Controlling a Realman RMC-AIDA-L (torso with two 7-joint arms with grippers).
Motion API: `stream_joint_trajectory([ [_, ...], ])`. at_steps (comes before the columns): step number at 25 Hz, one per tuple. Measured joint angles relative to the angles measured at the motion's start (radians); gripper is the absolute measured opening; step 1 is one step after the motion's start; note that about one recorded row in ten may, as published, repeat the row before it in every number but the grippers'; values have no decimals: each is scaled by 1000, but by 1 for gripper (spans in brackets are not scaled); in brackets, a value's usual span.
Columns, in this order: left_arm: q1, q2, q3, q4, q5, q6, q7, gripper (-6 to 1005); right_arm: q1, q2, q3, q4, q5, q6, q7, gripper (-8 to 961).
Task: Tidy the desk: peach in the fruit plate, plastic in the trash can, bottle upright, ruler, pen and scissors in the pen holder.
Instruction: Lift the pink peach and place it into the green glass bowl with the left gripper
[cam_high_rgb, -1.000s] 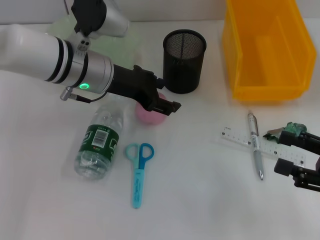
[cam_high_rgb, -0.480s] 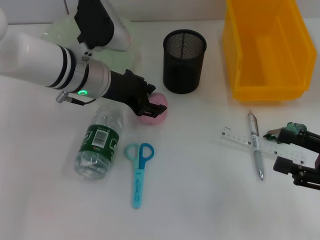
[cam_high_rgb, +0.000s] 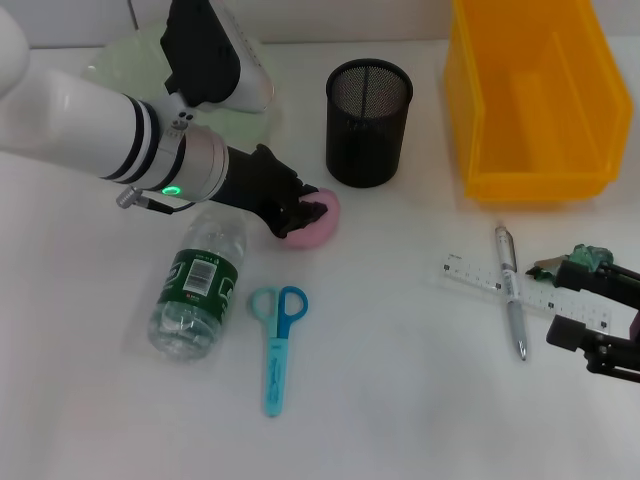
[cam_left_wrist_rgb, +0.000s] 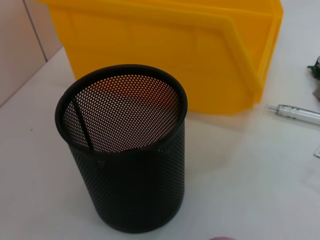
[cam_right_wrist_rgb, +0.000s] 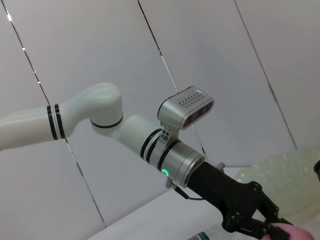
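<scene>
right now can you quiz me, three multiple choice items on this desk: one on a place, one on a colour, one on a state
1. Where does the pen lie?
A. across the ruler
B. in the pen holder
C. in the yellow bin

2. What colour are the scissors?
A. red
B. blue
C. black

3. How is the bottle?
A. upright
B. in the bin
C. lying on its side

Answers:
1 A, it crosses the clear ruler.
2 B, handles and sheath are blue.
3 C, it lies flat beside the left gripper, which is at the peach.
</scene>
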Motion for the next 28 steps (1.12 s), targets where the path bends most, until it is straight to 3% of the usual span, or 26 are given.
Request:
stream_joint_trajectory([
  [3,6,0,1,5,-5,-5,0,272,-1,0,0,3,0,0,0,771],
  [8,46,3,-1,74,-71,19,2,126,-1,-1,0,8,0,1,-2,770],
  [11,83,7,-18,136,-127,37,6,102,-1,-1,0,8,0,1,-2,769],
  [14,188,8,-101,288,-224,32,18,79,-2,0,0,8,0,2,-2,768],
  [17,207,8,-130,312,-255,25,29,61,-2,0,0,9,0,4,-3,767],
  [18,229,8,-199,314,-331,-9,63,55,2,3,0,9,0,7,-3,766],
  [20,233,8,-219,306,-356,-32,73,54,4,5,0,9,0,8,-3,766],
  [23,199,14,-340,155,-444,-193,68,71,12,9,0,9,0,9,-3,765],
  [28,163,13,-379,70,-443,-247,55,98,20,6,0,33,0,9,-3,763],
])
